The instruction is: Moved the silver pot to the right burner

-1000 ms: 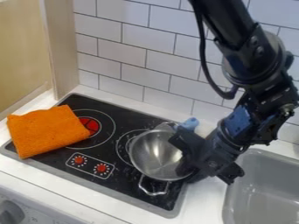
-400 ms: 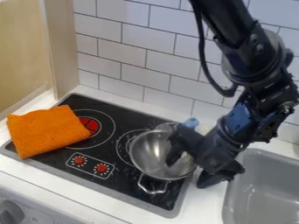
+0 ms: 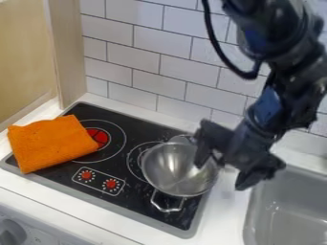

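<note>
Stovetop [image 3: 140,131] beneath open silver pot [image 3: 174,173]

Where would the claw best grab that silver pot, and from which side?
Probably by the rim of the silver pot, on the side toward the sink, coming from above. Its round mouth faces up, so one finger could go inside and one outside. The claw hangs open at that side.

No readable text, labels, numbers or signs.
</note>
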Controlling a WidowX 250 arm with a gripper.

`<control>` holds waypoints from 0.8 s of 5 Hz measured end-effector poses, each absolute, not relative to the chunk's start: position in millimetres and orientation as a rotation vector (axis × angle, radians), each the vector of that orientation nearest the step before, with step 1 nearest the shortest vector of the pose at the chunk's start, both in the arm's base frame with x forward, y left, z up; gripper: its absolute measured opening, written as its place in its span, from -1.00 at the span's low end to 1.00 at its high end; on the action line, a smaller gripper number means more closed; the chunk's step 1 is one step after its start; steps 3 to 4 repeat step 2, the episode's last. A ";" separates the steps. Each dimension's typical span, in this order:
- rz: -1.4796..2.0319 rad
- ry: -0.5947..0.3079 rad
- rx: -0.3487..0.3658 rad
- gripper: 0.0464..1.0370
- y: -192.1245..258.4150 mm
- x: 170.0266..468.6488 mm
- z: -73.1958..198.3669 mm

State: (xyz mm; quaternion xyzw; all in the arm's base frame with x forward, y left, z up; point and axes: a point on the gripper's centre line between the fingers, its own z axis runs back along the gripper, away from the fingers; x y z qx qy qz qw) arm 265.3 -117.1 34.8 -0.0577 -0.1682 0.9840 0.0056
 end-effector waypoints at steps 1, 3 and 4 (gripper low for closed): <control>3.109 -0.384 -0.168 0.92 -127.0 260.4 49.1; 3.155 -0.265 -0.229 0.92 -130.0 261.5 70.9; 3.155 -0.265 -0.229 0.92 -130.0 261.5 70.9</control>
